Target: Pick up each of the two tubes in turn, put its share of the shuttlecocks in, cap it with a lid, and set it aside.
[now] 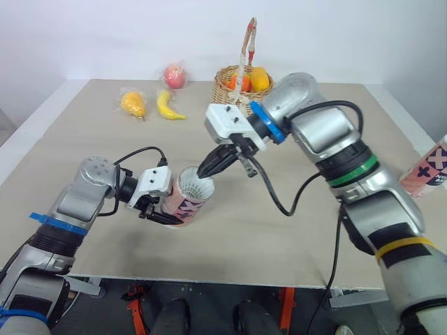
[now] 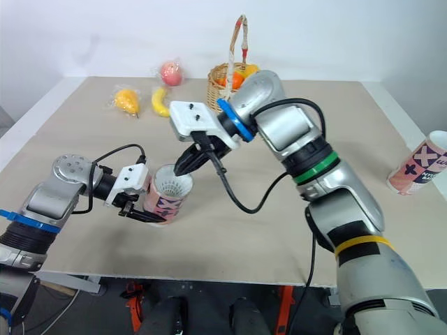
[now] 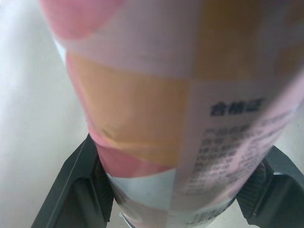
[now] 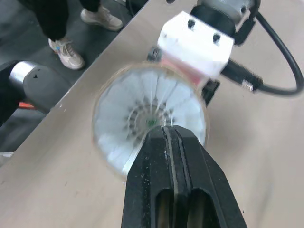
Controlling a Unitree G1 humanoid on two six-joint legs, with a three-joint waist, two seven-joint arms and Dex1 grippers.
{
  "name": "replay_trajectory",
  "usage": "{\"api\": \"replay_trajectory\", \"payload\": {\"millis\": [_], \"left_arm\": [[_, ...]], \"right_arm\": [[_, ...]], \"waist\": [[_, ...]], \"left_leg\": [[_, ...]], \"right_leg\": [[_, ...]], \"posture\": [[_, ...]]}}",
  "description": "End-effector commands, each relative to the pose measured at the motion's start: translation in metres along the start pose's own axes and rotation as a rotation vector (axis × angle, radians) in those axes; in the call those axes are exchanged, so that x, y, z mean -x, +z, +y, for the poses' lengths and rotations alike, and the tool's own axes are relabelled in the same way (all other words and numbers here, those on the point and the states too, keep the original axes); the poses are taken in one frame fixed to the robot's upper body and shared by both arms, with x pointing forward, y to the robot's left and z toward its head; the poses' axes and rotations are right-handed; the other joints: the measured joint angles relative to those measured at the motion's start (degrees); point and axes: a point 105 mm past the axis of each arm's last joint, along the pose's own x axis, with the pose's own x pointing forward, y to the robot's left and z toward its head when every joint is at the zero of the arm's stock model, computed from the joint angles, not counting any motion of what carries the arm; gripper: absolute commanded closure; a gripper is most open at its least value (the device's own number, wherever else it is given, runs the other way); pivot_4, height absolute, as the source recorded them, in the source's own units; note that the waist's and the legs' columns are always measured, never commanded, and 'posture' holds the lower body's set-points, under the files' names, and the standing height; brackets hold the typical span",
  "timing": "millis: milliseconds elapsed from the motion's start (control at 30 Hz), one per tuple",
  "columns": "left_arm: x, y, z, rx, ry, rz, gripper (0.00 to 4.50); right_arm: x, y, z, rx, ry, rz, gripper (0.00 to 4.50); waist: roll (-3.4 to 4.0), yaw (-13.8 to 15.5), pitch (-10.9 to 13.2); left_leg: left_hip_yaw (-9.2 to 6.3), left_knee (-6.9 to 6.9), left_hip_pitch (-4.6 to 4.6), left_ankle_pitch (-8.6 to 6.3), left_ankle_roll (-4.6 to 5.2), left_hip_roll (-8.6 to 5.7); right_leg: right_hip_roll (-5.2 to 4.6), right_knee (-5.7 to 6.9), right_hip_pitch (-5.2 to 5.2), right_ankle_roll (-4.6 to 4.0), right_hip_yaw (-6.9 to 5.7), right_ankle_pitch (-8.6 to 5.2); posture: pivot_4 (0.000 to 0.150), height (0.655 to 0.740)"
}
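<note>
One tube [image 1: 183,202] sits tilted, clamped in our left gripper [image 1: 165,212], shuttlecock [image 1: 196,187] at its mouth — our right gripper [image 1: 208,167], fingers pressed together, seems to poke it down. Off-centre pushing could crush feathers or twist the tube loose.

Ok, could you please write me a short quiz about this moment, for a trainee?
1. True or false: the left tool clamps the tube.
2. The right tool is: A) wide open; B) shut at the tube's mouth; C) shut on the tube.
3. Fill in: white feathers of a ___ show inside the tube.
Key: 1 true; 2 B; 3 shuttlecock.
</note>
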Motion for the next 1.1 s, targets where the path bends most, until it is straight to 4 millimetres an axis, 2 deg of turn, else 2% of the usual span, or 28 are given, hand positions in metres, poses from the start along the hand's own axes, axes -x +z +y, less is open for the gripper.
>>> {"api": "replay_trajectory", "payload": {"millis": [33,133,200,433,567,767,967,1033,1100], "left_arm": [[-0.013,-0.003,-0.002,0.01,-0.024,0.002,1.6],[-0.013,-0.004,-0.004,0.013,-0.036,0.006,1.6],[-0.014,-0.005,-0.003,0.012,-0.04,0.011,1.6],[-0.014,-0.003,0.001,0.0,-0.041,0.012,1.6],[-0.013,-0.004,0.0,0.002,-0.038,0.014,1.6],[-0.011,-0.005,-0.001,0.012,-0.027,0.013,1.6],[-0.011,-0.005,-0.002,0.017,-0.019,0.011,1.6],[-0.011,-0.004,-0.001,0.018,-0.017,0.009,1.6],[-0.012,-0.004,-0.001,0.017,-0.016,0.008,1.6]], "right_arm": [[0.011,0.004,0.007,0.043,0.011,0.008,4.41],[0.016,0.007,0.009,0.044,-0.005,-0.009,4.41],[0.011,0.009,0.01,0.05,0.003,-0.009,4.41],[-0.025,0.005,0.009,0.056,0.069,0.038,4.41],[-0.059,-0.005,0.003,0.094,0.103,0.141,4.41],[-0.082,-0.01,-0.002,0.166,0.114,0.221,4.41],[-0.084,-0.01,0.002,0.179,0.14,0.215,4.41],[-0.077,-0.008,0.0,0.164,0.131,0.198,4.41],[-0.06,0.003,-0.006,0.126,0.107,0.133,4.41]], "waist": [[0.0,0.0,0.0],[0.01,0.0,0.0],[0.01,0.0,0.0],[0.01,0.02,0.0],[0.01,0.02,0.0],[0.0,-0.04,-0.01],[0.0,-0.06,-0.02],[0.0,-0.05,-0.02],[0.0,-0.04,-0.01]], "left_leg": [[0.0,0.0,0.0,0.0,0.0,0.0],[0.02,0.03,-0.01,0.01,0.0,0.01],[0.03,0.03,-0.01,0.01,0.0,0.02],[0.01,0.04,-0.04,0.01,0.01,0.03],[0.0,0.09,-0.09,0.02,0.0,0.02],[0.05,0.09,-0.05,0.02,-0.01,0.02],[-0.03,0.06,0.15,0.04,0.0,0.25],[-0.03,0.05,0.2,0.05,0.0,0.26],[-0.02,0.05,0.2,0.06,-0.01,0.25]], "right_leg": [[0.0,0.0,0.0,0.02,0.0,-0.01],[0.0,0.0,0.01,0.14,0.0,-0.05],[-0.01,0.0,0.0,0.15,0.0,-0.05],[0.0,0.0,0.0,0.15,-0.07,-0.06],[-0.04,0.0,0.02,0.26,-0.08,-0.1],[-0.02,0.0,0.02,0.28,-0.18,-0.12],[0.26,0.04,0.11,-0.19,-0.28,-0.13],[0.26,0.07,0.14,-0.26,-0.28,-0.17],[0.25,0.07,0.15,-0.25,-0.28,-0.18]], "posture": [[0.15,0.74],[0.15,0.74],[0.15,0.74],[0.15,0.74],[0.15,0.74],[0.15,0.74],[0.15,0.74],[0.15,0.74],[0.15,0.74]]}}
